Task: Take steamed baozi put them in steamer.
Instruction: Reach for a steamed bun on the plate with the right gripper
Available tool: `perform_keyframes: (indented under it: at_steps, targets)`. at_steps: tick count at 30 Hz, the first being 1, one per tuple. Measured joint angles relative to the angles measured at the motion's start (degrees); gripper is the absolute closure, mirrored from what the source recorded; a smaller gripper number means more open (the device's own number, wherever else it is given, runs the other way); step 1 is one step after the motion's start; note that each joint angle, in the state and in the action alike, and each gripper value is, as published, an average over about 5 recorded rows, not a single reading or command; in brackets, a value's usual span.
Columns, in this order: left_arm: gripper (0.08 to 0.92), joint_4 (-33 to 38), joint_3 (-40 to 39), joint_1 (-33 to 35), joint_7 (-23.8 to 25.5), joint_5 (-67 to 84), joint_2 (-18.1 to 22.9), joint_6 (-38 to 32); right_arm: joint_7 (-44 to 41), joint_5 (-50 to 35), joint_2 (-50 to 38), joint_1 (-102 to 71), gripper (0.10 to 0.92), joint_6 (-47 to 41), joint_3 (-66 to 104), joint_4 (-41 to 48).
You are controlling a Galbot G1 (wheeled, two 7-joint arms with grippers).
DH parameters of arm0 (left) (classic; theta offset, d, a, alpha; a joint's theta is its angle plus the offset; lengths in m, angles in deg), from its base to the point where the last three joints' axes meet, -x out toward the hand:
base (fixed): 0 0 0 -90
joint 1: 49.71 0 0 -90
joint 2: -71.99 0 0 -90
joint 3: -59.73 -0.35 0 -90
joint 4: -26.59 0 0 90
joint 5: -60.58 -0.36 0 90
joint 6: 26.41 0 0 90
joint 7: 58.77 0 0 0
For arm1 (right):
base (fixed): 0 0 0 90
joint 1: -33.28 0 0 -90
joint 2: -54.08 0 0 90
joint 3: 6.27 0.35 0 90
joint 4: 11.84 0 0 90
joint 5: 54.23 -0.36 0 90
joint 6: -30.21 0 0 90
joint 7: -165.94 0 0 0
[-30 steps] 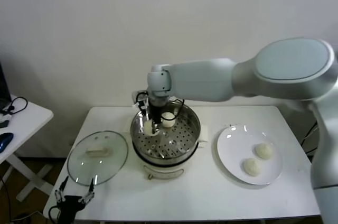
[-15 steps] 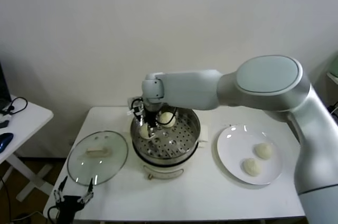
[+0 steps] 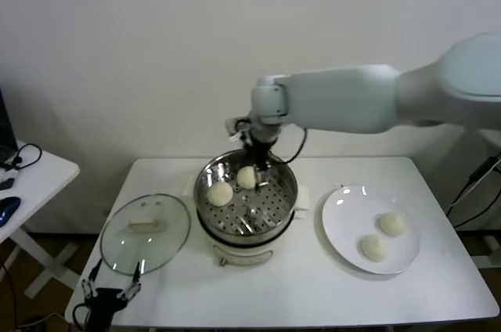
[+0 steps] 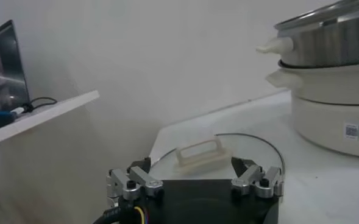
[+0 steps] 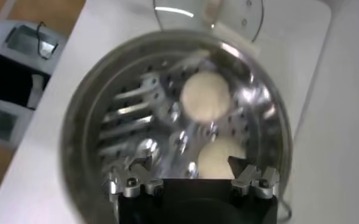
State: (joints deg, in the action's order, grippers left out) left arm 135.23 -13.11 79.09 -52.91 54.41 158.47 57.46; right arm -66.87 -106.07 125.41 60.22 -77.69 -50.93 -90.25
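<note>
Two small, smooth cream-white baozi lie side by side on the perforated floor of the round shiny steel steamer basket, toward its far left part, the basket sitting on a cream-white electric pot base at the middle of the white table. Two more cream-white buns rest near each other on the flat white round plate to the right of the steamer. The right gripper hangs over the far rim of the basket, its jaws spread wide and holding nothing. The round glass lid with its pale handle lies flat on the table left of the steamer. The left gripper sits low at the near left table edge, just beside the lid, jaws apart and empty.
</note>
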Motion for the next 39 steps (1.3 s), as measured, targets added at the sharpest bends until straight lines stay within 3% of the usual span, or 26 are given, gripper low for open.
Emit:
perform_keyframes:
  at_steps: [7,16,39]
  targets:
    - [0.177,-0.37,0.08,-0.35,0.02,0.0,0.08,0.02,-1.64,5.86,-13.07,4.01,0.203,2.57,-7.16,-6.76]
    - [0.177,-0.7,0.46,-0.26,0.05,-0.06,0.49,0.05,-1.62,15.24,-24.77,0.24,0.203,3.99,-9.61,-8.42]
    - [0.177,-1.49,1.51,0.61,-0.1,-1.42,0.82,-0.36,2.2,29.41,-34.22,-23.0,0.203,3.56,2.59,-1.34]
